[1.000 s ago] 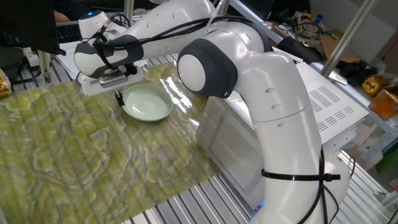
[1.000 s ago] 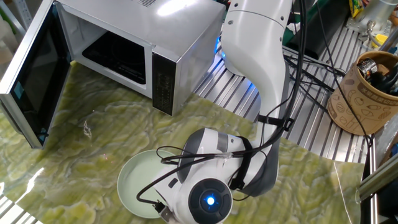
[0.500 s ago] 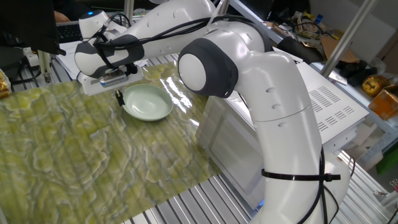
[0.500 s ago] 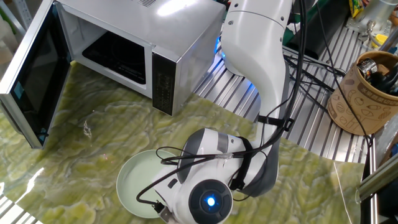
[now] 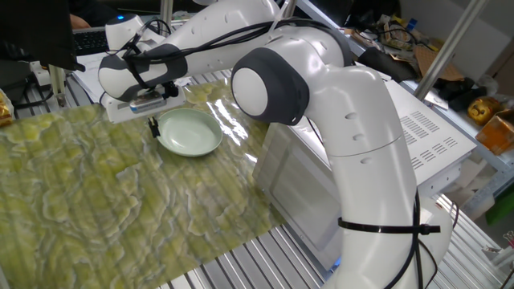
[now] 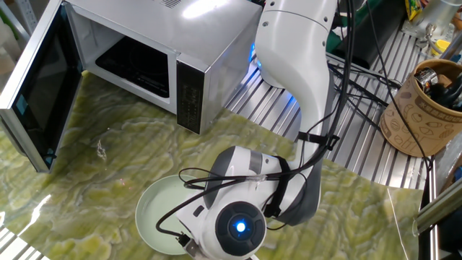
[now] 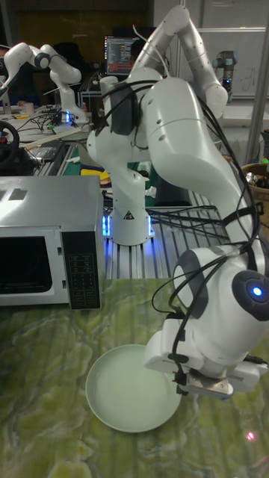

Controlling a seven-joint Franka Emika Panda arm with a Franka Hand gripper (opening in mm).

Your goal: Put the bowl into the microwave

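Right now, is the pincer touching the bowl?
Cannot tell. In one fixed view a dark fingertip sits at the bowl rim, but no view shows a clear gap or contact; elsewhere the wrist hides it.

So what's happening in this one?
A Franka arm has its gripper down at the rim of a pale green bowl on the green-patterned table. One finger shows at the bowl's outer edge; the jaws are shut, but whether they hold the rim can't be told. The bowl sits on the table. The microwave stands with its door swung open and its cavity looks empty.
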